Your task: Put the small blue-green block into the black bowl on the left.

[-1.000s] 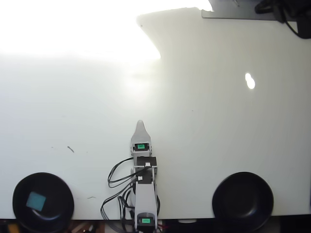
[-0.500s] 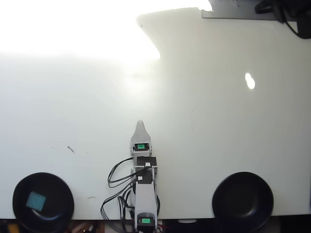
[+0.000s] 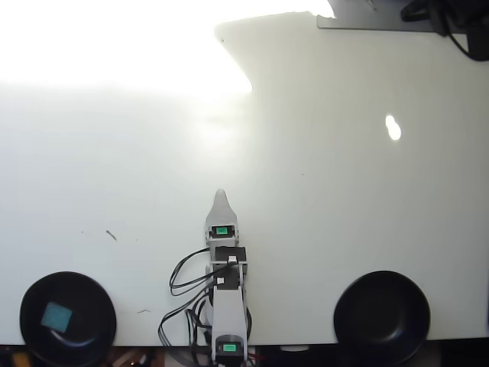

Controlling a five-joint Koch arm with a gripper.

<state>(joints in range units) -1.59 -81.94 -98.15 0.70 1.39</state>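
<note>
While teal block (image 3: 56, 315) lies in left black bowl (image 3: 93, 302), right bowl (image 3: 382, 313) holds nothing.

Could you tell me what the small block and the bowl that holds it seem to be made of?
The small blue-green block looks matte and soft-edged, perhaps foam or rubber; it shows no shine. The black bowl around it looks smooth and glossy, likely plastic or glazed ceramic; this overhead view cannot settle which.

Light: very bright, pouring in from the top left of the overhead view.
Glare: table (image 3: 344, 199) blown out to pure white top left, detail lost there.
Hotspot: 1 small bright spot upper right.
Shadow: grey shaded area covers the right side.
Focus: soft, slightly hazy.
</note>
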